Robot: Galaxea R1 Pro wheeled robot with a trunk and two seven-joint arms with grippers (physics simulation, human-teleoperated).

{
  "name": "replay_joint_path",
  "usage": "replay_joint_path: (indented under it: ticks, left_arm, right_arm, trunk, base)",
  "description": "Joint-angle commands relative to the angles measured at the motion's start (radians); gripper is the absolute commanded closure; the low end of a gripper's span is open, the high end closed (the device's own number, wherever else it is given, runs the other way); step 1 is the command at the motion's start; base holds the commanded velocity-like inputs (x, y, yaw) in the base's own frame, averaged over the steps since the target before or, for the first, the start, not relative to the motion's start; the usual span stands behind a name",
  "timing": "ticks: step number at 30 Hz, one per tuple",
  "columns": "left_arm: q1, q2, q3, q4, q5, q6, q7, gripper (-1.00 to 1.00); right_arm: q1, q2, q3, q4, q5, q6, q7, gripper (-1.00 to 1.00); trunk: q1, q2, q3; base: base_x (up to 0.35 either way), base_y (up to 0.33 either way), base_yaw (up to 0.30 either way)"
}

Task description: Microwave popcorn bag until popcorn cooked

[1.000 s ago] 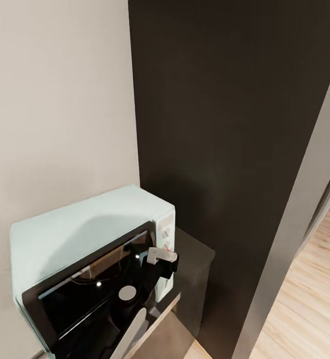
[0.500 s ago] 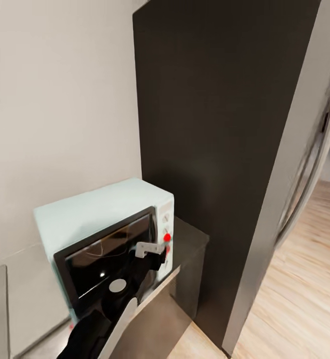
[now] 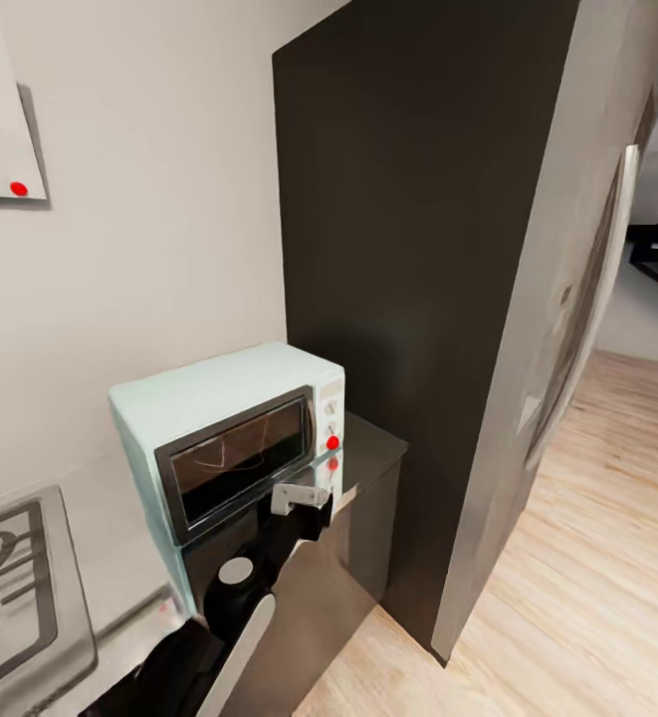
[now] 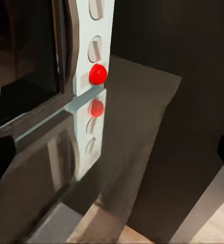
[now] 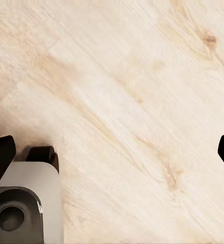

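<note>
Left gripper (image 3: 309, 510): fingers spread, holding nothing, poised just before the microwave (image 3: 231, 430) at its control strip, near the red knob (image 4: 97, 73); probably placed there to start heating. Right gripper (image 5: 112, 152): fingers wide apart, empty, hung over the plank floor (image 5: 142, 86), evidently parked clear. Microwave door shut; seated at the right end of the countertop (image 3: 373, 460), back against the wall, beside the tall dark cabinet (image 3: 418, 249). Cannot tell whether the popcorn bag sits behind the dark glass.
</note>
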Motion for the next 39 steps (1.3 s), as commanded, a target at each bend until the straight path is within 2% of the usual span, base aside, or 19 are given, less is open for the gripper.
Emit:
replay_joint_path:
  ticks: [1, 4, 7, 9, 10, 11, 13, 15, 17, 18, 20, 21, 22, 24, 28, 31, 35, 36, 39]
  left_arm:
    - [-0.001, 0.000, -0.002, -0.001, 0.011, 0.003, 0.009, -1.00]
    - [0.000, -0.002, -0.004, 0.004, 0.018, 0.003, 0.009, -1.00]
    - [-0.001, -0.015, -0.005, 0.150, 0.034, 0.001, 0.004, -1.00]
    - [-0.001, -0.031, -0.002, 0.251, 0.064, 0.001, -0.001, -1.00]
    - [-0.001, -0.035, -0.003, 0.307, 0.092, 0.002, -0.003, -1.00]
    - [-0.001, -0.035, -0.004, 0.375, 0.119, 0.003, -0.004, -1.00]
    - [-0.001, -0.038, -0.006, 0.504, 0.150, 0.002, -0.005, -1.00]
    - [-0.001, -0.044, -0.005, 0.699, 0.212, -0.026, -0.011, -1.00]
    - [-0.001, -0.048, -0.005, 0.885, 0.288, -0.131, -0.017, -1.00]
    - [-0.001, -0.052, -0.005, 0.979, 0.315, -0.197, -0.031, -1.00]
    - [-0.001, -0.066, -0.005, 1.145, 0.339, -0.269, -0.103, -1.00]
    - [-0.001, -0.071, -0.004, 1.196, 0.342, -0.280, -0.135, -1.00]
    - [-0.001, -0.077, -0.004, 1.289, 0.345, -0.295, -0.192, -1.00]
    - [0.000, -0.081, -0.002, 1.412, 0.356, -0.306, -0.235, -1.00]
    - [-0.001, -0.077, 0.002, 1.469, 0.396, -0.314, -0.246, -1.00]
    - [0.010, -0.067, 0.004, 1.474, 0.406, -0.367, -0.247, -1.00]
    - [0.093, -0.053, 0.004, 1.475, 0.408, -0.438, -0.247, -1.00]
    - [0.106, -0.053, 0.004, 1.475, 0.408, -0.468, -0.247, -1.00]
    - [0.119, -0.052, 0.004, 1.476, 0.409, -0.490, -0.247, -1.00]
  right_arm:
    - [-0.001, -0.001, -0.009, 0.003, 0.009, -0.006, 0.003, -1.00]
    - [-0.001, -0.003, -0.009, 0.003, 0.009, -0.006, 0.003, -1.00]
    - [-0.001, -0.005, -0.009, 0.003, 0.009, -0.007, 0.003, -1.00]
    - [-0.001, -0.004, -0.009, 0.003, 0.009, -0.006, 0.003, -1.00]
    - [-0.001, -0.004, -0.009, 0.003, 0.009, -0.006, 0.003, -1.00]
    - [-0.001, -0.003, -0.009, 0.003, 0.009, -0.005, 0.004, -1.00]
    - [-0.001, -0.002, -0.009, 0.003, 0.009, -0.005, 0.004, -1.00]
    - [-0.001, -0.002, -0.009, 0.003, 0.009, -0.005, 0.004, -1.00]
    - [-0.002, -0.002, -0.009, 0.003, 0.009, -0.005, 0.004, -1.00]
    - [-0.001, -0.002, -0.009, 0.003, 0.009, -0.005, 0.004, -1.00]
    - [-0.002, -0.002, -0.009, 0.003, 0.009, -0.005, 0.003, -1.00]
    - [-0.001, -0.002, -0.009, 0.003, 0.009, -0.005, 0.003, -1.00]
    - [-0.001, -0.002, -0.009, 0.003, 0.009, -0.005, 0.003, -1.00]
    - [-0.001, -0.001, -0.009, 0.003, 0.010, -0.003, 0.004, -1.00]
    - [-0.001, 0.007, -0.009, 0.003, 0.011, 0.005, 0.005, -1.00]
    - [-0.001, 0.006, -0.009, 0.003, 0.011, 0.005, 0.004, -1.00]
    - [-0.001, 0.006, -0.009, 0.003, 0.011, 0.003, 0.004, -1.00]
    - [-0.001, 0.006, -0.009, 0.003, 0.011, 0.003, 0.004, -1.00]
    - [-0.001, 0.004, -0.009, 0.003, 0.011, 0.002, 0.003, -1.00]
  trunk:
    - [-0.001, -0.001, -0.001]
    - [-0.001, -0.001, -0.001]
    - [-0.001, -0.001, -0.001]
    - [-0.001, -0.001, -0.001]
    - [-0.001, -0.001, -0.001]
    - [-0.001, -0.001, -0.001]
    - [-0.001, -0.001, -0.001]
    - [-0.001, -0.001, -0.001]
    - [-0.001, -0.001, -0.001]
    - [-0.001, -0.001, -0.001]
    - [-0.001, -0.001, -0.001]
    - [-0.001, -0.001, -0.001]
    - [-0.001, -0.001, -0.001]
    - [-0.001, -0.001, -0.001]
    - [-0.001, -0.001, -0.001]
    - [-0.001, -0.001, -0.001]
    - [-0.001, -0.001, -0.001]
    - [-0.001, -0.001, -0.001]
    - [-0.001, -0.001, -0.001]
  base:
    - [-0.345, 0.000, 0.000]
    - [-0.345, 0.000, 0.000]
    - [-0.336, 0.000, 0.000]
    - [-0.301, 0.000, 0.000]
    - [-0.263, 0.000, 0.000]
    - [-0.255, 0.000, 0.000]
    - [-0.251, 0.000, 0.000]
    - [-0.247, 0.000, 0.000]
    - [-0.208, 0.000, 0.000]
    - [-0.158, 0.000, 0.000]
    - [-0.128, 0.000, 0.000]
    - [-0.079, 0.000, 0.000]
    - [-0.033, 0.000, 0.000]
    - [-0.012, 0.000, 0.000]
    - [-0.002, 0.000, 0.000]
    - [0.000, 0.000, 0.000]
    - [0.000, 0.000, 0.029]
    - [0.000, 0.000, 0.208]
    - [0.000, 0.000, 0.249]
